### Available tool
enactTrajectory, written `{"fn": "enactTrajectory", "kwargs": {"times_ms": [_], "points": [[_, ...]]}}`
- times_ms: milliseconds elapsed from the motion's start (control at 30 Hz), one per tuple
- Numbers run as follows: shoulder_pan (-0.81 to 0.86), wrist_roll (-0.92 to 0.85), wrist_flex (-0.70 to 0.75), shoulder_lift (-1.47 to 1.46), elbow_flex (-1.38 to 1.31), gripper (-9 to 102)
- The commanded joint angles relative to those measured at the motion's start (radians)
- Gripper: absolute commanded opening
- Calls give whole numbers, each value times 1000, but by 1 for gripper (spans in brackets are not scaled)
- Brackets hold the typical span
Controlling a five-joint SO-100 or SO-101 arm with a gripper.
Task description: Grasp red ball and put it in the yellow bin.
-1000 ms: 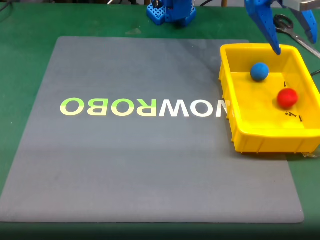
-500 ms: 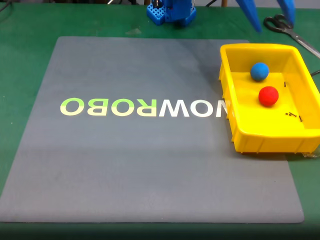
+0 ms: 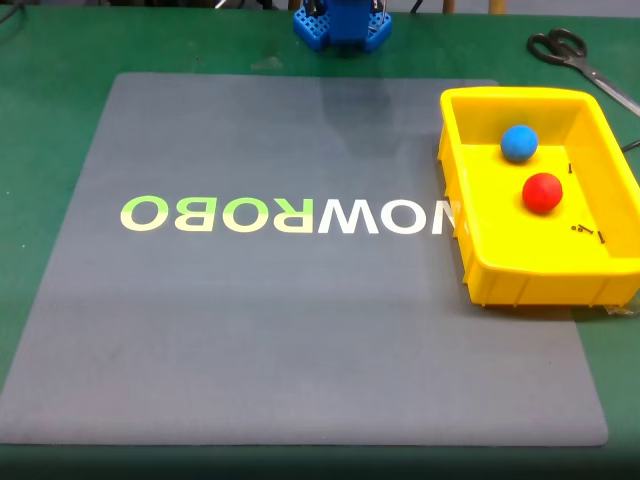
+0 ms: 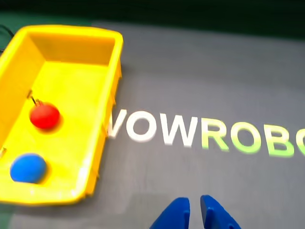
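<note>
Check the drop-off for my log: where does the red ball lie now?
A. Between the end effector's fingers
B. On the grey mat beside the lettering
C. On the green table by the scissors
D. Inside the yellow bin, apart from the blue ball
D: in the fixed view the red ball rests on the floor of the yellow bin, with a clear gap to the blue ball.

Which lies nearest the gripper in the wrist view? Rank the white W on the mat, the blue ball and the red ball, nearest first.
Measured from the gripper at the bottom edge of the wrist view:
1. The white W, straight above the fingertips on the grey mat.
2. The blue ball, far left, in the yellow bin.
3. The red ball, left and higher, also in the bin.
</note>
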Motion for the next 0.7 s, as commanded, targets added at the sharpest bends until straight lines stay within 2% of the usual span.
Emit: {"fn": "enactTrajectory", "kwargs": {"times_ms": [0,333,667], "points": [[28,-6,26,124,74,0],[144,-32,66,416,492,0],[179,-29,66,416,753,0]]}}
